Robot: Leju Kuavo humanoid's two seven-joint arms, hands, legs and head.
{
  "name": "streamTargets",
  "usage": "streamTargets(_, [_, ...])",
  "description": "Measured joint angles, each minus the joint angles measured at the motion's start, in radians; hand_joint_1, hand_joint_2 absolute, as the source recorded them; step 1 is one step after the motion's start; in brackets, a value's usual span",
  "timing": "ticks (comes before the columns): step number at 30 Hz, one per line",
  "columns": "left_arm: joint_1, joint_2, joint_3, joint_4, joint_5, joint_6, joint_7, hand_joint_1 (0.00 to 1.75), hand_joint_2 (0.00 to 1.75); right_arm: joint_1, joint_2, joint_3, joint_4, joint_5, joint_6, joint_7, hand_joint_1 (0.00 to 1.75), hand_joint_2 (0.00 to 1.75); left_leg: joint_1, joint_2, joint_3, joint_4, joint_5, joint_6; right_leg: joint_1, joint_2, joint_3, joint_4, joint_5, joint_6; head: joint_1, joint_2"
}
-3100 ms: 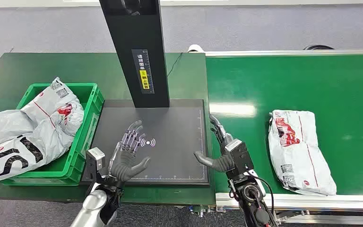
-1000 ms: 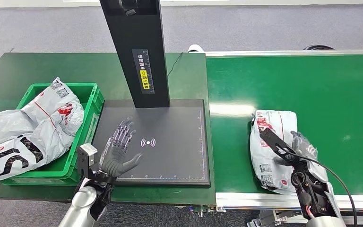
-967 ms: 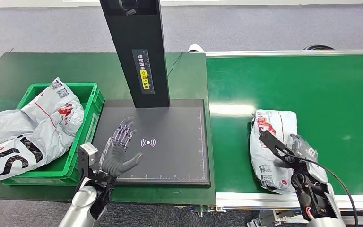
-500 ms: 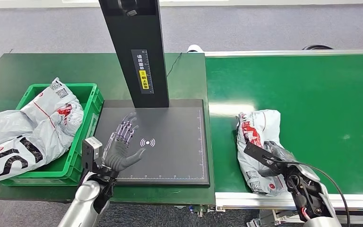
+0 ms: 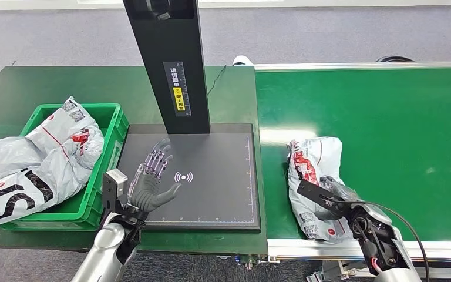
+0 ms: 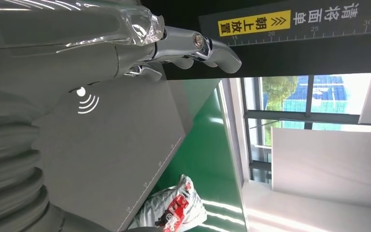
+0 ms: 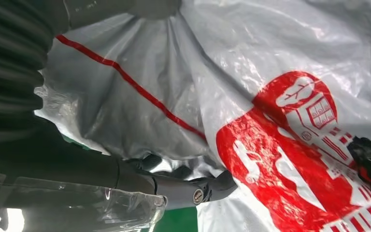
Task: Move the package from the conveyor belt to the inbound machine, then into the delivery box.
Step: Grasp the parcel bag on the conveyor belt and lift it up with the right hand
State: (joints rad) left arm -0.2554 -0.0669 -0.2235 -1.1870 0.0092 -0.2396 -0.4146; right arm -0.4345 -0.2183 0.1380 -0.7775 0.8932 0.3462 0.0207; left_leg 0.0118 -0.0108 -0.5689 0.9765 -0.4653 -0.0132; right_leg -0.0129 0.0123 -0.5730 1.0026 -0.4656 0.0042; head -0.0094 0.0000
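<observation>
A white plastic package with red print lies crumpled on the green conveyor belt, close to the belt's left edge. My right hand grips its near end; in the right wrist view the dark fingers curl against the bag. My left hand hovers open over the left part of the inbound machine's dark plate, fingers spread. The left wrist view catches the package beyond the plate.
The machine's black column rises from the back of the plate. A green delivery box stands left of the plate, with grey and white packages piled in it and spilling over its left side.
My right hand went from the plate's right edge to the package, took hold of it and dragged it left along the belt toward the plate. The left hand barely shifted.
</observation>
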Motion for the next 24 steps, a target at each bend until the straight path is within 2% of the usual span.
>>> streamTargets(10, [0.0, 0.006, -0.004, 0.003, -0.007, 0.023, -0.001, 0.0, 1.75, -0.032, -0.004, 0.063, 0.012, -0.038, -0.011, -0.035, 1.75, 1.75, 0.0, 0.0, 0.001, 0.0, 0.0, 0.0, 0.0, 0.0, 0.0, 0.0, 0.0, 0.0, 0.0, 0.0])
streamTargets(20, [0.0, 0.006, -0.004, 0.004, 0.025, -0.009, 0.0, 0.0, 1.75, -0.047, -0.007, 0.118, 0.026, -0.057, -0.014, -0.056, 1.75, 1.75, 0.0, 0.0, 0.0, 0.0, 0.0, 0.0, 0.0, 0.0, 0.0, 0.0, 0.0, 0.0, 0.0, 0.0])
streamTargets(24, [0.009, 0.008, -0.002, 0.003, 0.028, -0.009, -0.002, 0.0, 1.75, -0.052, -0.007, 0.138, 0.027, -0.072, -0.05, -0.087, 1.75, 1.75, 0.0, 0.0, 0.0, 0.0, 0.0, 0.0, 0.0, 0.0, 0.001, 0.0, 0.0, 0.0, 0.0, 0.0])
